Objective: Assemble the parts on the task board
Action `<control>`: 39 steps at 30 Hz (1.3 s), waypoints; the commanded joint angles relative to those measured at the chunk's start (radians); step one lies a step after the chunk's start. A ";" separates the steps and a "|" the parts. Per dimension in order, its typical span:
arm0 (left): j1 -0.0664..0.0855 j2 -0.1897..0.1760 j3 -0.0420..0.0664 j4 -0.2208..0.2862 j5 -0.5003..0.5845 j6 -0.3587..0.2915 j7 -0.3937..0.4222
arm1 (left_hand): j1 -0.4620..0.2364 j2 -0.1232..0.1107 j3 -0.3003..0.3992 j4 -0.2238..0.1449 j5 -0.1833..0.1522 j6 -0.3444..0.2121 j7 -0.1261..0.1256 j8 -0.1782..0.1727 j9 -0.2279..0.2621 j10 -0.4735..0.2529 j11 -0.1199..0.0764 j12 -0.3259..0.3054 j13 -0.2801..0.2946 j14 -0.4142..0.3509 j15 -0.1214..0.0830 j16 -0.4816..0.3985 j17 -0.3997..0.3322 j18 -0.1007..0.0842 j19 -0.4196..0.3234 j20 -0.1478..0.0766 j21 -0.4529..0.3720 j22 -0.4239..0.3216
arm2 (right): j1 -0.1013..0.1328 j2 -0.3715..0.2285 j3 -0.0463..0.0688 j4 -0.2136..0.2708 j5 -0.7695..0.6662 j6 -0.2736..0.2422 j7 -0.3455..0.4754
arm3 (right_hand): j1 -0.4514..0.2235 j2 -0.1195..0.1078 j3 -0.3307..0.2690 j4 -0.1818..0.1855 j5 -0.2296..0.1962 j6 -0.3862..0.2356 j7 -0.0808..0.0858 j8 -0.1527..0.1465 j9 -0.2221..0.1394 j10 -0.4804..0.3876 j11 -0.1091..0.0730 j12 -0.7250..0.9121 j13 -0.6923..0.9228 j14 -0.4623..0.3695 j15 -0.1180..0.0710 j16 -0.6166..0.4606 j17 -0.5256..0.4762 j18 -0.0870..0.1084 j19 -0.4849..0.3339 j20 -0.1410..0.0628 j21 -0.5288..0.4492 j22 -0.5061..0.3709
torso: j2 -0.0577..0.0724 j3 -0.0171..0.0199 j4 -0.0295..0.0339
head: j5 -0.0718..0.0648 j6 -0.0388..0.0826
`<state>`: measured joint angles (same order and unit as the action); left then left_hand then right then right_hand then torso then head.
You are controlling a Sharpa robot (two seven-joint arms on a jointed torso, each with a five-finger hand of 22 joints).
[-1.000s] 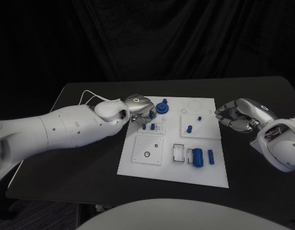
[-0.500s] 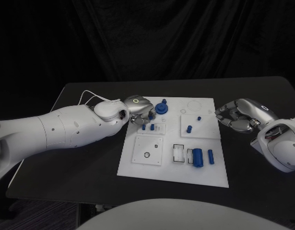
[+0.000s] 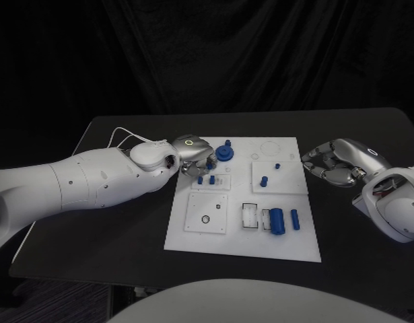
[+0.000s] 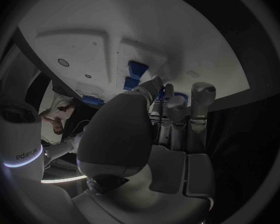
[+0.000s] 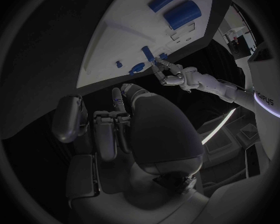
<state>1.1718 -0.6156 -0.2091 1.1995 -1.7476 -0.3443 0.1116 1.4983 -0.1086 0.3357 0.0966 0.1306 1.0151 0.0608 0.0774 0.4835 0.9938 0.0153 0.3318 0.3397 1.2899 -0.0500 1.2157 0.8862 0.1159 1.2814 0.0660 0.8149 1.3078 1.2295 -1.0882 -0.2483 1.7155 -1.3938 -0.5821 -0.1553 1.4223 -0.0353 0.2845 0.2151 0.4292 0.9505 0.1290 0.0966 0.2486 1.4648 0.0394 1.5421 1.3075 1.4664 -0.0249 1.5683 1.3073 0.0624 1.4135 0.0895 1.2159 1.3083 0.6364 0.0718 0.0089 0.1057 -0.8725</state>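
1. Task board (image 3: pixel 217 235): white plate in the middle of the black table (image 3: pixel 362 128), carrying several raised white fixtures.
2. Blue parts, seated: a round geared piece with an upright stem (image 3: pixel 226 152) stands at the board's far edge; two short pegs (image 3: pixel 206 180) stand in the fixture just beside the left hand; one peg (image 3: pixel 265 180) and one small stub (image 3: pixel 277 165) stand in the right-hand square fixture. These look placed.
3. Blue parts, loose: a thick cylinder (image 3: pixel 277 219) and a slim pin (image 3: pixel 295 219) lie flat near the board's front, beside an open rectangular slot (image 3: pixel 250 214). The front-left fixture has two round holes.
4. Left hand (image 3: pixel 196 155): at the board's far left corner, fingers curled down next to the pegs and the geared piece; whether it pinches a part cannot be told from either view of it.
5. Right hand (image 3: pixel 331 163): off the board's right edge, above the table, fingers curled inward with nothing in them.
6. Progress, judged: partly done. The far half of the board is populated; the lying cylinder and pin remain to be set.
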 commanded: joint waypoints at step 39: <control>-0.003 -0.060 -0.002 0.019 0.000 -0.154 -0.011 | -0.027 -0.036 -0.027 0.018 -0.022 -0.286 -0.094 -0.015 -0.106 -0.191 0.024 -0.081 -0.035 -0.048 0.021 -0.039 -0.056 0.035 -0.035 0.011 -0.165 0.050 | -0.002 -0.001 0.001 0.002 -0.003 0.020 -0.005 | 0.007 0.001 0.005 -0.005 0.006 0.009 -0.002 -0.001 0.001 0.074 0.005 -0.006 0.216 0.098 0.004 -0.009 0.249 0.019 -0.007 -0.003 -0.009 0.147 | 0.000 0.0003 -0.0009 | 0.015 0.000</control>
<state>1.1698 -0.6745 -0.2115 1.2184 -1.7485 -0.4205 0.1018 1.4694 -0.1376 0.3162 0.1131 0.1124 0.7359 -0.0356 0.0628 0.3781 0.8062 0.0418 0.2468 0.3036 1.2462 -0.0278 1.1751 0.8294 0.1319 1.2470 0.0753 0.6525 1.3075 1.2292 -1.0880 -0.2481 1.7142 -1.3937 -0.5693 -0.1556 1.4224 -0.0353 0.2872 0.2124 0.4292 0.9541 0.1254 0.0966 0.2486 1.4648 0.0394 1.5421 1.3073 1.4664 -0.0249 1.5643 1.3073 0.0624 1.4135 0.0895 1.2121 1.3083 0.6362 0.0722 0.0081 0.1220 -0.8725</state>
